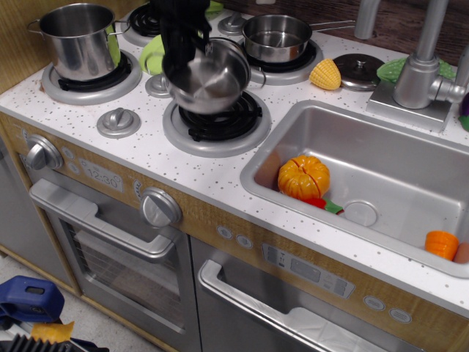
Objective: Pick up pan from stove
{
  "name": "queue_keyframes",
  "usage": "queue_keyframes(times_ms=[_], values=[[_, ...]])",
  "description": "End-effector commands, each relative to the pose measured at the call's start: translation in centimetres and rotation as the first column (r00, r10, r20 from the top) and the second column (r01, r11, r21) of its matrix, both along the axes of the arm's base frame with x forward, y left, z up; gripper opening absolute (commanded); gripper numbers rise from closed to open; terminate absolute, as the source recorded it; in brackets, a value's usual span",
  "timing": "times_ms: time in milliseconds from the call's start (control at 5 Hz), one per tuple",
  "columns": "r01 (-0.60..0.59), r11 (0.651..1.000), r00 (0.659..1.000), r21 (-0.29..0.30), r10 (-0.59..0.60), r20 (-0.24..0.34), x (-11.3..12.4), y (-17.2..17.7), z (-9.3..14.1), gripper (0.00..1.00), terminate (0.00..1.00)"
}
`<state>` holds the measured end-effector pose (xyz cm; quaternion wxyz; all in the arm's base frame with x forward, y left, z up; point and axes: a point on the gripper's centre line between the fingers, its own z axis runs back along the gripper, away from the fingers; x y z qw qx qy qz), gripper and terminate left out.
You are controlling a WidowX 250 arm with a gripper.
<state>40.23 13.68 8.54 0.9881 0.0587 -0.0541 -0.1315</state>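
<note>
The pan (212, 79), a small shiny steel pot with wire loop handles, hangs tilted in the air above the front burner (218, 121) of the white speckled stove (139, 150). My black gripper (179, 55) is shut on the pan's left rim and holds it clear of the burner coil. The pan's open mouth faces toward the front right. The gripper's upper part runs out of the top of the view.
A taller steel stockpot (77, 40) stands on the left burner. A saucepan with a long handle (278, 37) stands on the back burner. A yellow toy corn (325, 74) and a lid (358, 70) lie near the faucet (421, 66). The sink (381, 176) holds an orange pumpkin (303, 177).
</note>
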Motion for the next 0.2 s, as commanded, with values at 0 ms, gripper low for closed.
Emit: queue_keyframes(times_ms=[0], values=[[0.028, 0.993, 0.989, 0.115, -0.044, 0.14, 1.29, -0.15, 6.31, 0.0, 1.0]])
